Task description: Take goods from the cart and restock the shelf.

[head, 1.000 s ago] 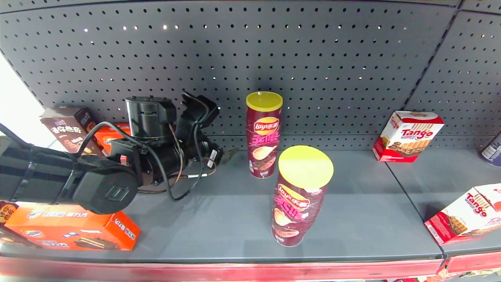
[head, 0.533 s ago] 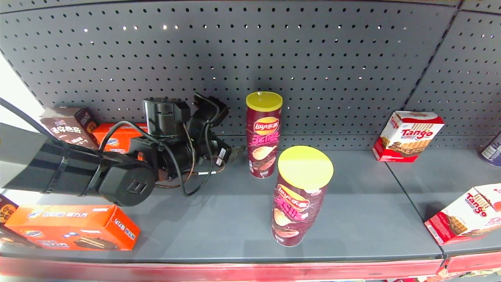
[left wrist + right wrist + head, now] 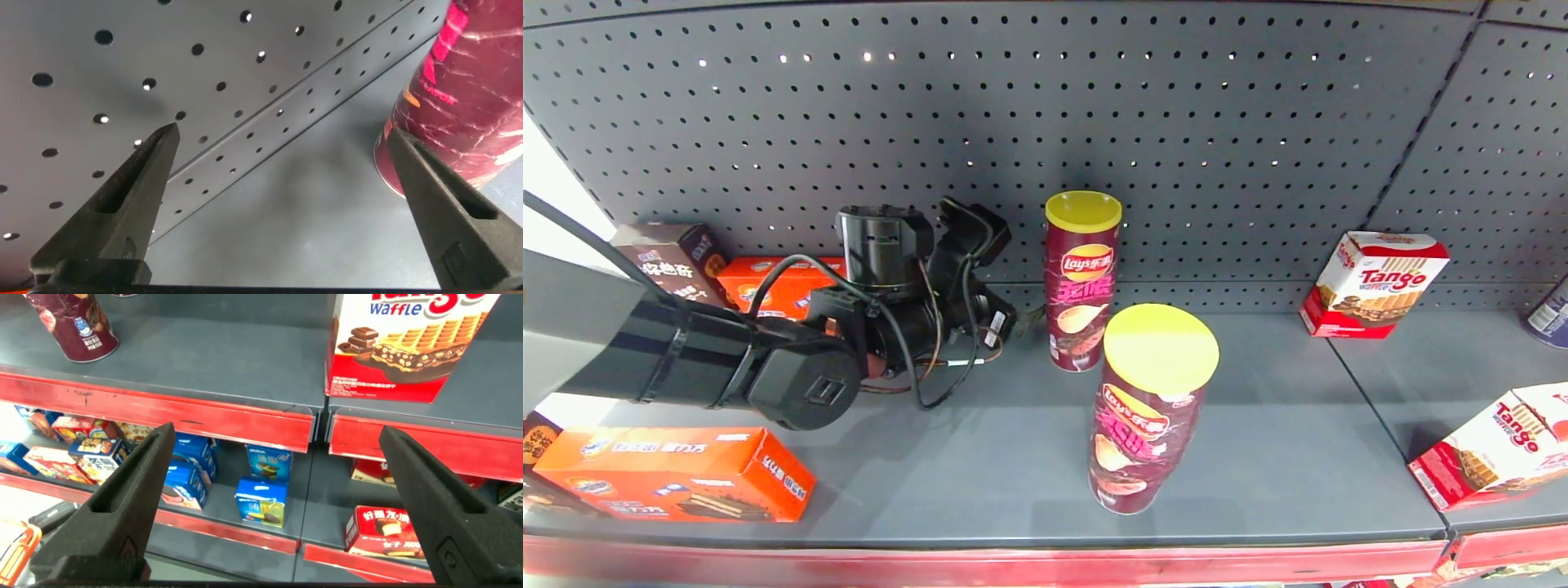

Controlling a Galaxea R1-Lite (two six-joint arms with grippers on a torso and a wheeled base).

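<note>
Orange biscuit box (image 3: 678, 474) left front, wafer box (image 3: 1376, 282) at right, pegboard (image 3: 1176, 98) behind

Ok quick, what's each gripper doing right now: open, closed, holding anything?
Left gripper: open, holding nothing, beside the rear chips can.
Right gripper: open, holding nothing.

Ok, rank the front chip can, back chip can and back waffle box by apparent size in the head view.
1. front chip can, nearest the camera
2. back chip can and back waffle box: about alike, tall versus wide

Brand print on can (image 3: 1083, 282), box (image 3: 1376, 283)
</note>
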